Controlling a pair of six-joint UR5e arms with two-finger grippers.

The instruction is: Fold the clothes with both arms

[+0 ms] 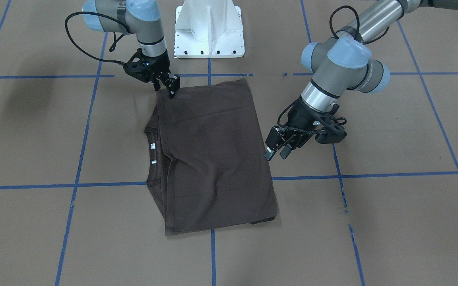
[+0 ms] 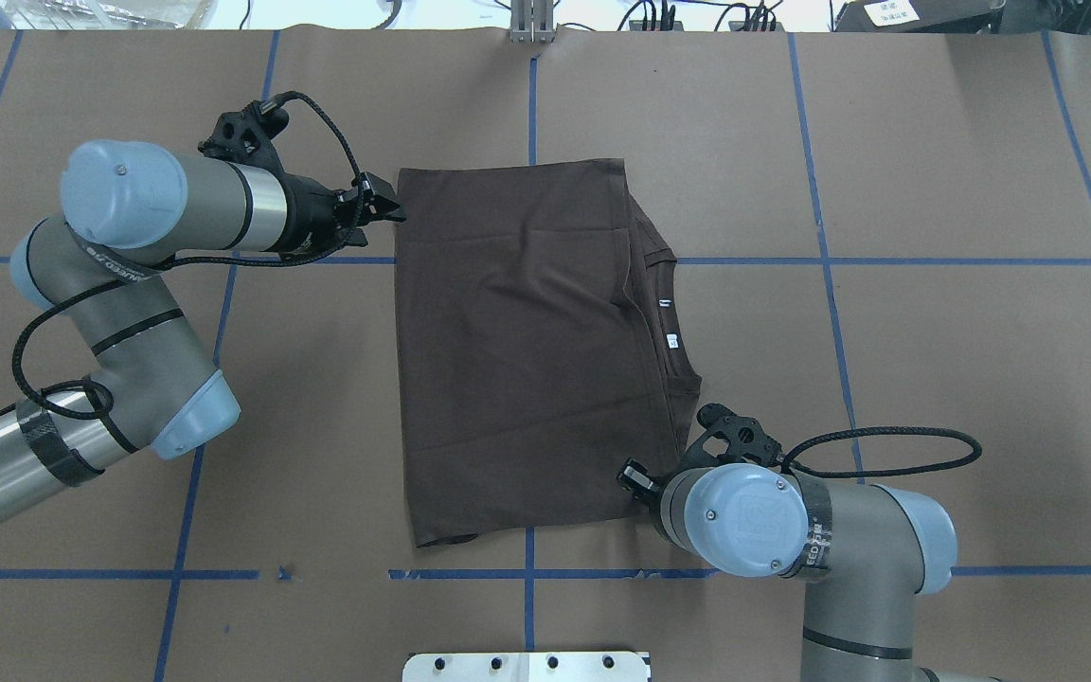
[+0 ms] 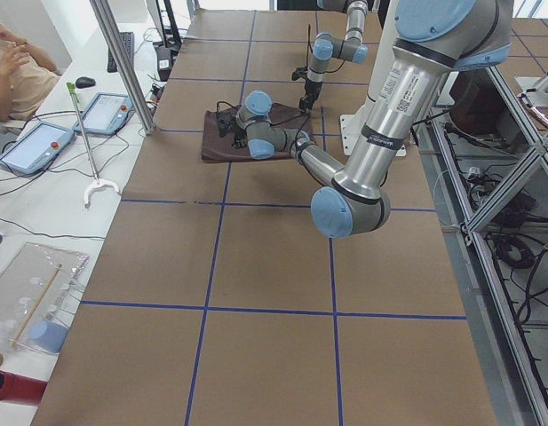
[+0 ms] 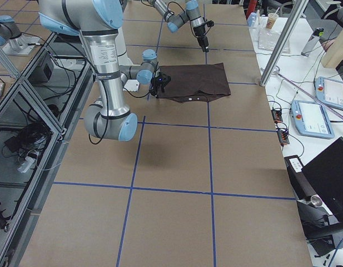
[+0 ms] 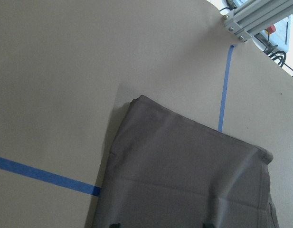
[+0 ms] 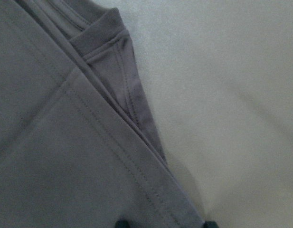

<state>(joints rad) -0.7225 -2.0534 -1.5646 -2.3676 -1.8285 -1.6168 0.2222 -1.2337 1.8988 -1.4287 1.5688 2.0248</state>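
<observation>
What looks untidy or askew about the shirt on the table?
The T-shirt lies folded unevenly: its collar and shoulder layers stick out past the top layer's edge on the robot's right side, so the edges do not line up.

The dark brown T-shirt lies flat on the desk, folded into a rough rectangle. Its ribbed collar and 2 white neck tags show along 1 side. The grey, blue-capped right arm sets the right pincer, fingers apart, at 1 corner. The left arm holds the left pincer, also spread, just beside the edge opposite the collar.
</observation>
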